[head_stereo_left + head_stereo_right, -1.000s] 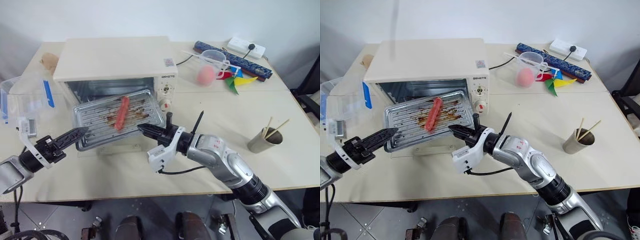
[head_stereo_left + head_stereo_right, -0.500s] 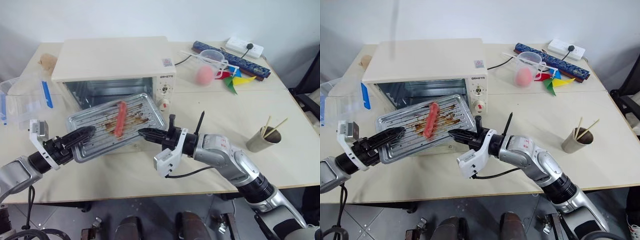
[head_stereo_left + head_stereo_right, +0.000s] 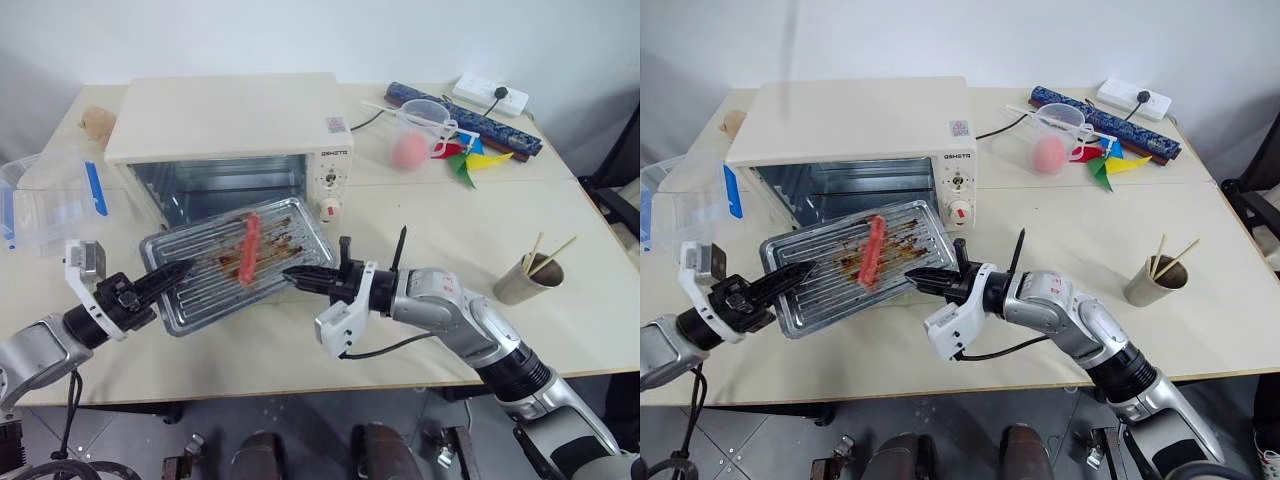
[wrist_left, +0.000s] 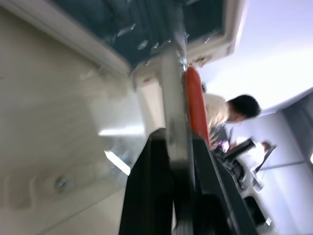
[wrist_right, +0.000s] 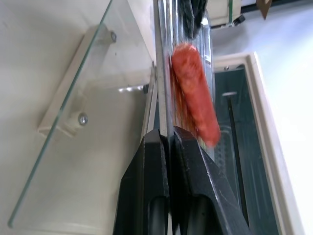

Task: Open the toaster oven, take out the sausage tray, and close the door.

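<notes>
The sausage tray (image 3: pixel 200 290), silver and grease-stained, hangs tilted in front of the toaster oven (image 3: pixel 225 115) with a red sausage (image 3: pixel 248 262) on it. My left gripper (image 3: pixel 175 272) is shut on the tray's left edge; in the left wrist view its fingers (image 4: pixel 146 196) pinch the rim. My right gripper (image 3: pixel 295 277) is shut on the tray's right edge, its fingers (image 5: pixel 151 161) closed on the thin rim beside the sausage (image 5: pixel 195 98). The glass door (image 5: pixel 73 112) lies open and flat below the tray, its handle (image 5: pixel 61 105) toward me.
A clear plastic box with blue clasps (image 3: pixel 50 195) stands left of the oven. Right of the oven are a measuring cup (image 3: pixel 425 130), a pinwheel (image 3: pixel 470 165), a blue bar (image 3: pixel 470 118) and a power strip (image 3: pixel 490 93). A cup with chopsticks (image 3: pixel 525 280) stands at the far right.
My left gripper has shut on the tray's left edge; it was open beside it. The tray has come a little lower and toward me, held at both ends.
</notes>
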